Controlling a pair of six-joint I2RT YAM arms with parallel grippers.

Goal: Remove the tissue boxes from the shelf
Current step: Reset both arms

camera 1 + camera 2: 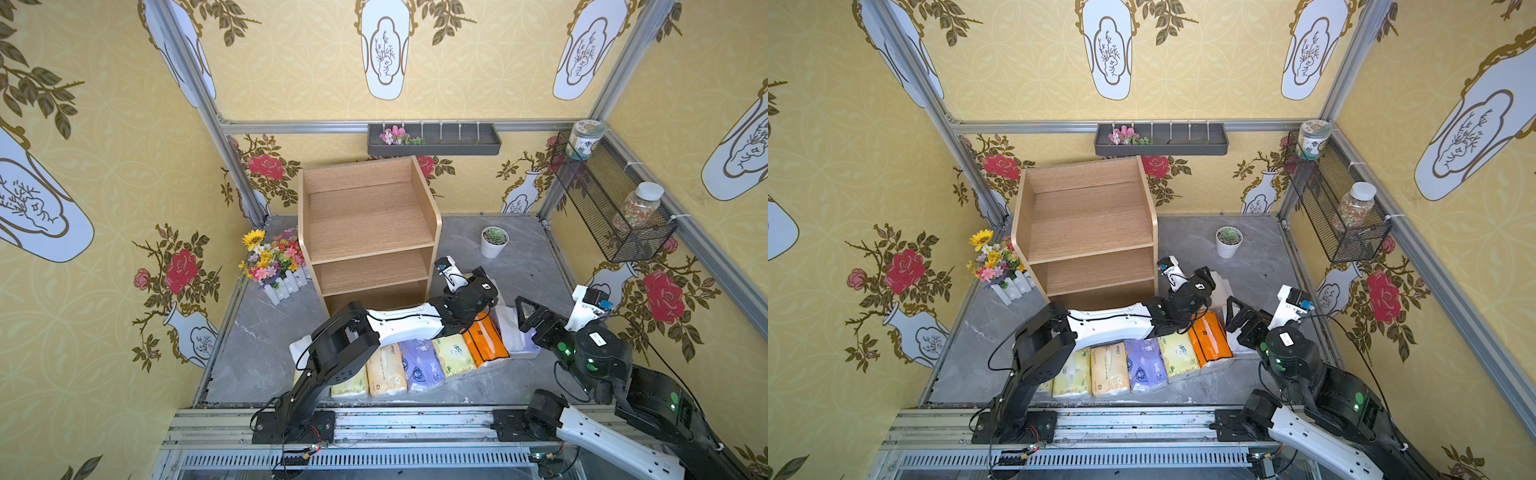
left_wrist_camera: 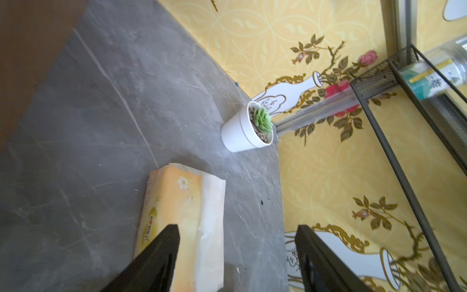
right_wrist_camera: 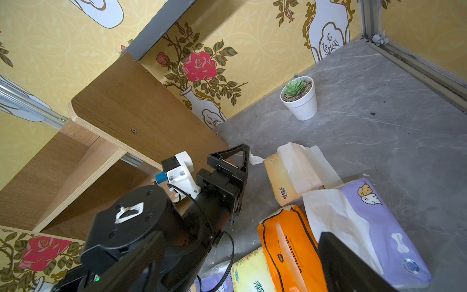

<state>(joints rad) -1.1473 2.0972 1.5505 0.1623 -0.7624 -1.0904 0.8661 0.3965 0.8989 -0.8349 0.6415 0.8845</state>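
**gripfan:** Counter shot, big stuff first: shelf stands at the back. Most of the tissue packs lie in a row on the counter in front of it, with the orange pack toward the right end.

**yam_guy:** and the arms?

**gripfan:** Left pincer hangs spread wide over a cream pack near the shelf's right side, gripping nothing. Right pincer is spread too and empty, high up near a lavender pack. Tiny potted succulent sits near the back wall.
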